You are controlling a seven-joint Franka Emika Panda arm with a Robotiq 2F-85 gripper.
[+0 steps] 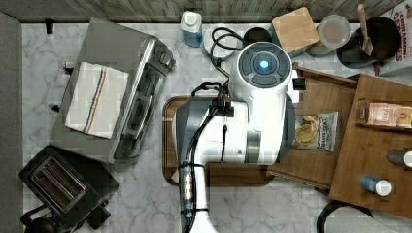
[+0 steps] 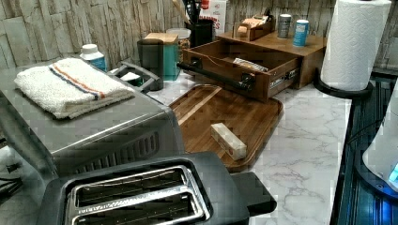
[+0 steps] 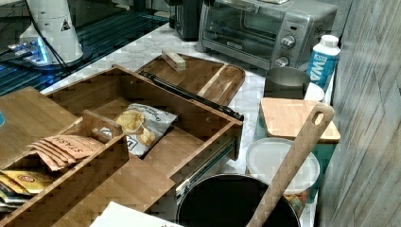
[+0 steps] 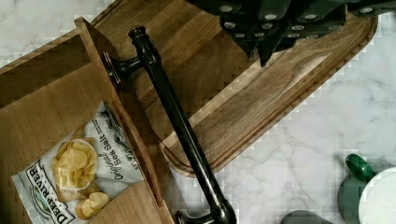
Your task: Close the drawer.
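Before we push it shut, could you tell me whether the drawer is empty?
No, a bag of chips lies on the floor of the open drawer.

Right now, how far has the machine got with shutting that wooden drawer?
Nothing looks done yet: the medium-brown wooden drawer stands pulled well out, the white bag of crisps showing inside. In hand: the end effector hangs over the dark rounded wooden board, apart from the drawer's long dark metal handle. Left: push the drawer front in until it shuts.
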